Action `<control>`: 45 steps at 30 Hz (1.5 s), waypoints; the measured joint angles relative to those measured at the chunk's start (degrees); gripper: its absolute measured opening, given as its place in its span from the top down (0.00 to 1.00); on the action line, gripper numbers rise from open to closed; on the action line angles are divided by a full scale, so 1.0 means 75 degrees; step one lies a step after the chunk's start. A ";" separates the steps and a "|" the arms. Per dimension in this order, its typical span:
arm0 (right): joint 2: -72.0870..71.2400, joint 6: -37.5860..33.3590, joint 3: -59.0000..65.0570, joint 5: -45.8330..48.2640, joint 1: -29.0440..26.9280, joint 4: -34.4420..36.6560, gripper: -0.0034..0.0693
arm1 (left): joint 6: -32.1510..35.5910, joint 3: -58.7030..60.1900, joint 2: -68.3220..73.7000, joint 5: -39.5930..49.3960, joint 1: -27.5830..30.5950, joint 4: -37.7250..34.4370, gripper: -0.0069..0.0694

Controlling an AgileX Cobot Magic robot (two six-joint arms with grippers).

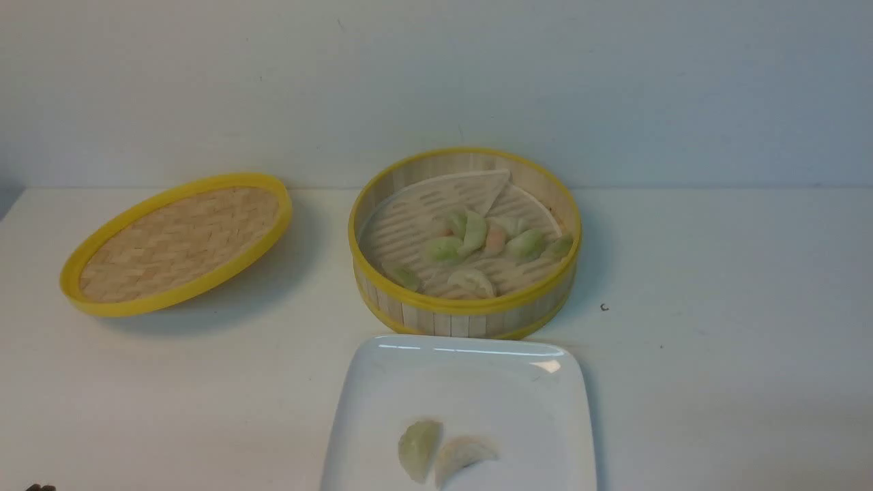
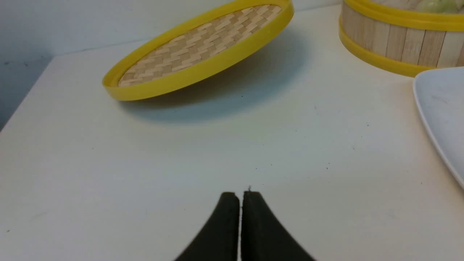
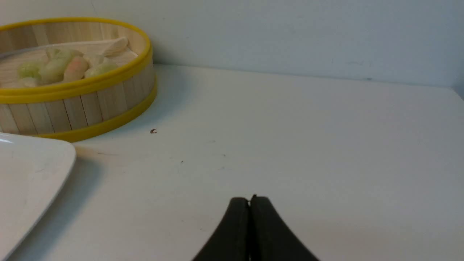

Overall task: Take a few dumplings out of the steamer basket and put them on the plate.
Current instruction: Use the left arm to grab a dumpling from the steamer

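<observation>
The steamer basket (image 1: 470,315) stands at the table's middle back and holds several pale green and cream dumplings (image 1: 470,239), one pinkish (image 1: 496,236). Its liner is folded over at the back. The white square plate (image 1: 477,382) lies in front of it with two dumplings, one green (image 1: 418,447) and one cream (image 1: 464,455). My left gripper (image 2: 241,194) is shut and empty, low over bare table to the left of the plate (image 2: 440,108). My right gripper (image 3: 249,199) is shut and empty over bare table to the right of the basket (image 3: 79,105).
The flat woven lid (image 1: 179,240) with a yellow rim lies tilted at the back left. A small dark speck (image 1: 603,307) lies right of the basket. A pale wall runs behind the table. The table's left edge shows in the left wrist view.
</observation>
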 joint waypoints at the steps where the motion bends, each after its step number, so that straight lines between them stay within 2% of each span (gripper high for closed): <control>1: 0.0000 0.0000 0.0000 0.0000 0.0000 0.0000 0.97 | 0.0000 0.0000 0.0000 0.0000 0.0000 0.0000 0.92; 40: 0.0000 0.0000 0.0000 0.0000 0.0000 0.0000 0.97 | 0.0000 0.0000 0.0000 -0.0026 0.0000 0.0157 0.92; 45: 0.0000 0.0000 0.0000 0.0000 0.0000 0.0000 0.97 | -0.0301 0.0007 0.0000 -0.0803 0.0000 -0.0220 0.92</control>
